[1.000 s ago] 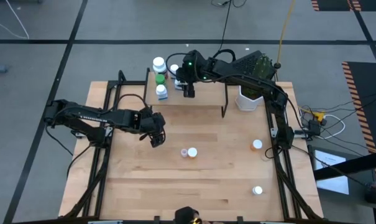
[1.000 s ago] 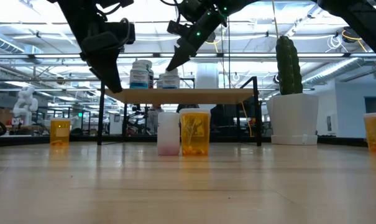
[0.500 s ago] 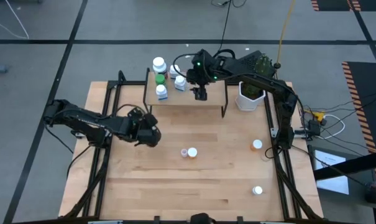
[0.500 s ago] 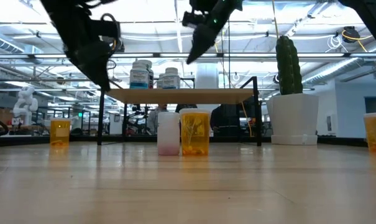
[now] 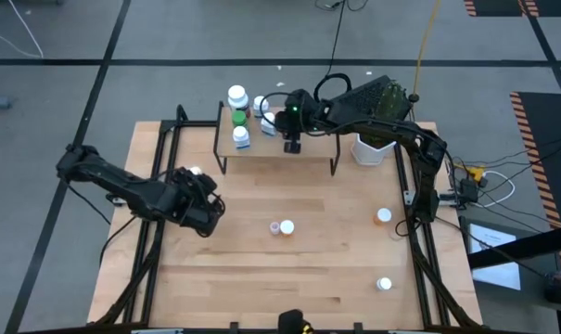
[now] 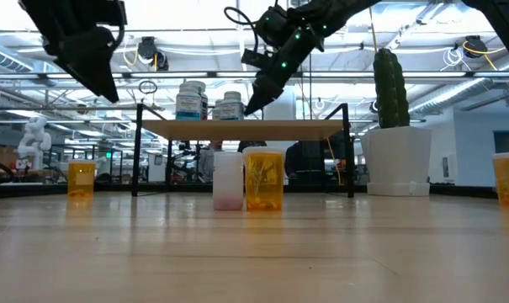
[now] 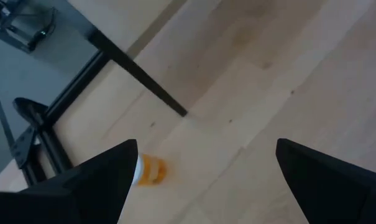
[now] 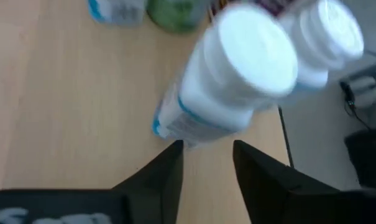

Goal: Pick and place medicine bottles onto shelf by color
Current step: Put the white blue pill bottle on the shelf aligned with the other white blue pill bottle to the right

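The shelf (image 5: 310, 155) stands at the table's far side, with several bottles on its left end: a green one (image 5: 238, 117) and white ones (image 5: 242, 137) (image 5: 269, 121). My right gripper (image 5: 292, 144) hangs over the shelf just right of them. It is open by a narrow gap, and its fingers slant down toward the nearest white bottle (image 8: 228, 81). My left gripper (image 5: 204, 215) is open and empty, high over the table's left part. An orange bottle (image 7: 147, 172) stands on the table beyond it. A pinkish-white bottle (image 6: 227, 180) and an orange one (image 6: 264, 179) stand mid-table. My right gripper's fingertips (image 8: 173, 155) stand right at the lower end of the nearest white bottle (image 8: 175, 127) on the shelf. I cannot tell whether they touch it. The bottle is not between the fingers.
A white pot with a cactus (image 5: 371, 147) stands right of the shelf. An orange bottle (image 5: 383, 215) and a white-capped one (image 5: 384, 284) stand on the table's right side. The shelf's black legs (image 7: 144, 81) stand near my left gripper.
My left gripper has moved toward the table's left edge and has risen. My right gripper has drawn back from the bottles toward the right, risen, then come down again toward them. The bottles on the shelf have stayed upright.
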Controlling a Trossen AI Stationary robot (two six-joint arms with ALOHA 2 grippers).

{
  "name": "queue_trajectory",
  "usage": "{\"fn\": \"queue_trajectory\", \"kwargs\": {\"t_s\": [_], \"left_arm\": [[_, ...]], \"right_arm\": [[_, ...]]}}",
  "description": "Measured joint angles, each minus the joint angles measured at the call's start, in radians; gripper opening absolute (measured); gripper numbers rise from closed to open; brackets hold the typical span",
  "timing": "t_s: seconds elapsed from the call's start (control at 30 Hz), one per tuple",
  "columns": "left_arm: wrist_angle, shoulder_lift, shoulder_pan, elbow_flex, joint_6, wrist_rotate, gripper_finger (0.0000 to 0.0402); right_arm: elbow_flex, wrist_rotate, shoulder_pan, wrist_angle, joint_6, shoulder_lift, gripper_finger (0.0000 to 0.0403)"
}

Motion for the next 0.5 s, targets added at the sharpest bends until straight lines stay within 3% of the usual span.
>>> {"fn": "queue_trajectory", "kwargs": {"t_s": [0.23,0.5], "left_arm": [[-0.019,-0.034,-0.025,0.000,-0.062,-0.028,0.0385],[-0.018,-0.034,-0.027,0.000,-0.068,-0.032,0.0385]], "right_arm": [[0.000,-0.069,-0.001,0.077,-0.014,0.004,0.0095],[0.000,-0.070,-0.005,0.185,-0.028,0.004,0.0089]]}}
